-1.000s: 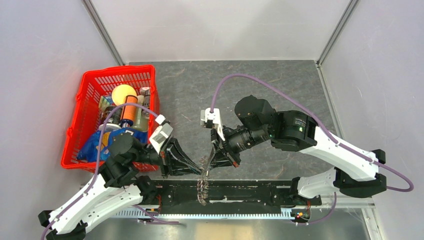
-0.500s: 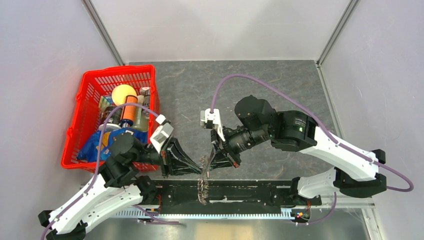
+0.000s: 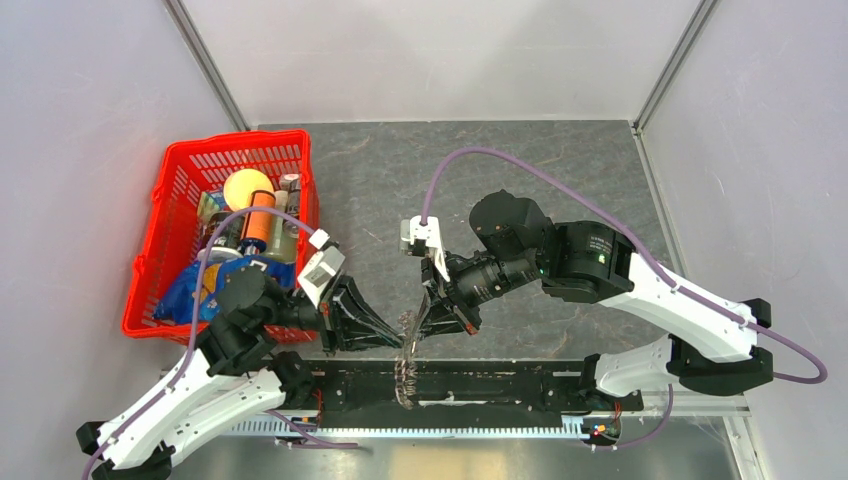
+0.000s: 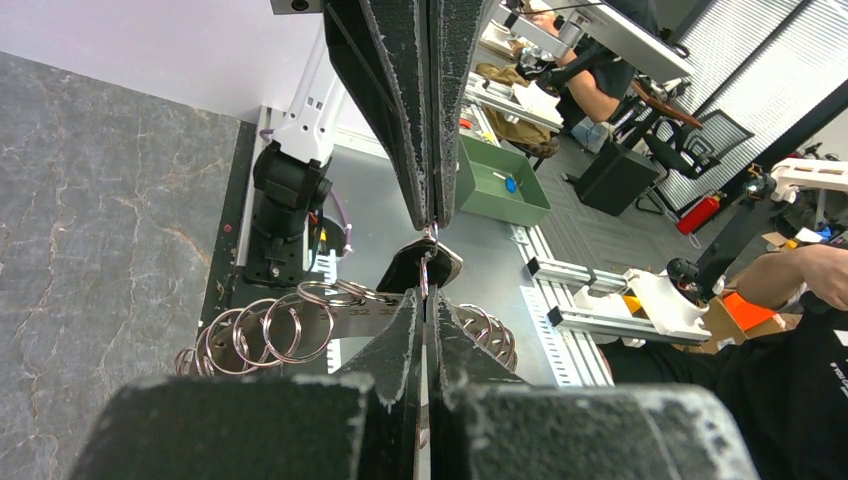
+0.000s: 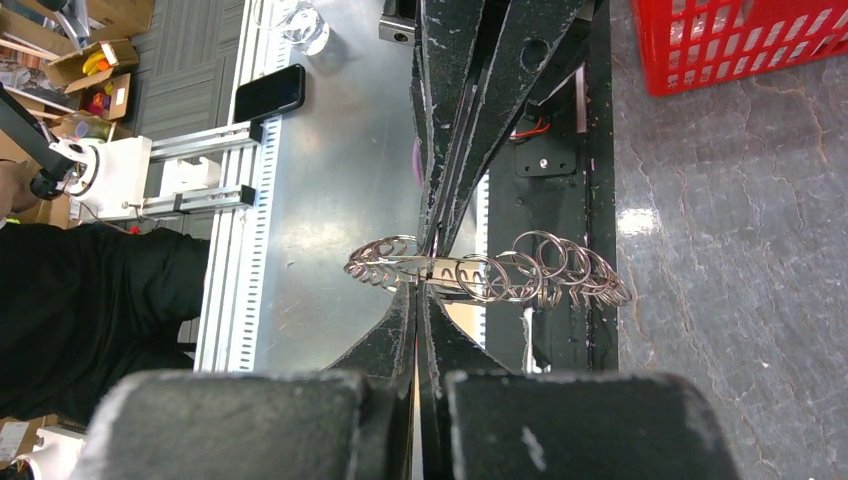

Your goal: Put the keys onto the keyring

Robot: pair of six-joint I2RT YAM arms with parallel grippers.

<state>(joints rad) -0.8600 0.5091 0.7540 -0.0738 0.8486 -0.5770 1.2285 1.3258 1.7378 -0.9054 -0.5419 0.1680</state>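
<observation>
My two grippers meet tip to tip above the table's near edge. The keyring (image 3: pixel 404 352) is a bunch of grey metal rings and tags hanging between them; it also shows in the left wrist view (image 4: pixel 265 328) and the right wrist view (image 5: pixel 545 268). My left gripper (image 3: pixel 398 338) (image 4: pixel 427 292) is shut on a thin ring wire of the keyring. The small key with the black head (image 4: pixel 420 268) sits just beyond its tips. My right gripper (image 3: pixel 420 328) (image 5: pixel 420 288) is shut, and its tips touch the top of the key's head. How far the key sits on the ring is hidden.
A red basket (image 3: pixel 180 180) full of groceries stands at the left, beside my left arm. A black mounting rail (image 3: pixel 500 385) runs along the near edge under the hanging keyring. Grey walls close in the table on three sides.
</observation>
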